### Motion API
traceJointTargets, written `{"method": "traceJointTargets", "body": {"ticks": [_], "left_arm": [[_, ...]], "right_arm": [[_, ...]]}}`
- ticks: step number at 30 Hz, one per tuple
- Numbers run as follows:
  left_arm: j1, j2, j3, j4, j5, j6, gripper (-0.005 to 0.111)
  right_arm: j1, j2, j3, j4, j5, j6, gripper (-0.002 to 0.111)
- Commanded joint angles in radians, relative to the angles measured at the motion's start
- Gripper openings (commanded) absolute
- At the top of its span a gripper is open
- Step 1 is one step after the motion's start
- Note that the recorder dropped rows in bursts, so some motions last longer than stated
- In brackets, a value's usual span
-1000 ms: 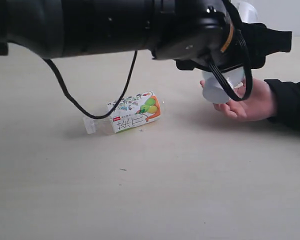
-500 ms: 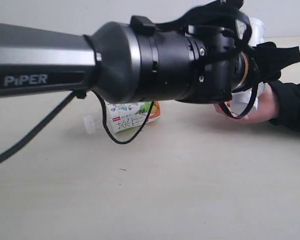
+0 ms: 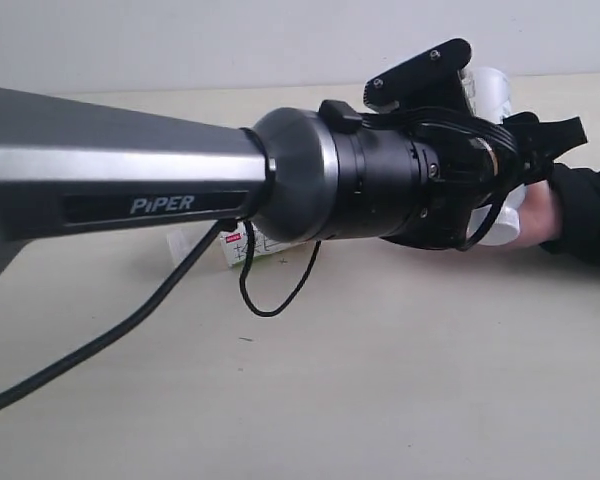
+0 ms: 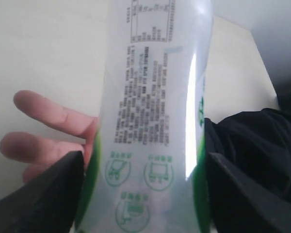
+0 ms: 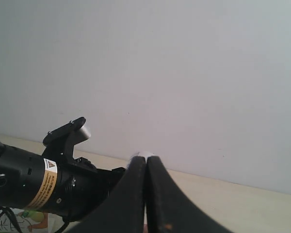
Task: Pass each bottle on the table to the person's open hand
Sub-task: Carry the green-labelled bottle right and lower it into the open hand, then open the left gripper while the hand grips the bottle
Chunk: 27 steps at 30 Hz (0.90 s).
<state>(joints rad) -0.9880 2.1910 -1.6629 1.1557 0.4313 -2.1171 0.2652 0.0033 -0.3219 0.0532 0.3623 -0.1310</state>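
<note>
Left tool (image 4: 144, 158) clamps the small clear plastic bottle with a green-and-white label (image 4: 155, 121) at the person's open hand (image 4: 48, 131).

In the exterior view the hand, in a black sleeve (image 3: 590, 215), lies at three o'clock. The half-open tool grips the bottle's labelled body on both sides, with its lower end against the fingers. Its contents cannot be told. The clear plastic bottle with a white fruit label (image 3: 242, 250) lies on the pale beige bench (image 3: 380, 380) at about nine o'clock of centre, mostly hidden behind the left arm (image 3: 180, 190). The right tool (image 5: 145, 158) is raised, pressed fully together and empty, before a plain pale grey wall (image 5: 184, 73).
</note>
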Motion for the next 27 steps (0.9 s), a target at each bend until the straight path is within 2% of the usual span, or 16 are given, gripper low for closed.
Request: {"method": "traceJointTargets", "body": {"ticks": [1, 4, 11, 17, 24, 27], "left_arm": [[-0.031, 0.001, -0.056, -0.018, 0.117, -0.006, 0.0], [-0.052, 0.003, -0.097, -0.02, 0.197, -0.006, 0.0], [-0.09, 0.064, -0.198, -0.035, 0.233, -0.006, 0.0], [-0.122, 0.147, -0.254, -0.035, 0.35, -0.006, 0.0], [-0.122, 0.24, -0.347, -0.034, 0.351, -0.006, 0.0], [-0.104, 0.245, -0.348, -0.072, 0.352, -0.006, 0.0]], "right_arm": [[-0.004, -0.003, 0.005, -0.002, -0.004, 0.001, 0.0], [-0.004, -0.003, 0.005, -0.002, -0.006, 0.001, 0.0], [-0.004, -0.003, 0.005, -0.004, -0.006, 0.001, 0.0], [-0.004, -0.003, 0.005, -0.004, -0.006, 0.001, 0.0], [-0.004, -0.003, 0.005, -0.002, -0.006, 0.001, 0.0], [-0.004, -0.003, 0.005, -0.002, -0.006, 0.001, 0.0]]}}
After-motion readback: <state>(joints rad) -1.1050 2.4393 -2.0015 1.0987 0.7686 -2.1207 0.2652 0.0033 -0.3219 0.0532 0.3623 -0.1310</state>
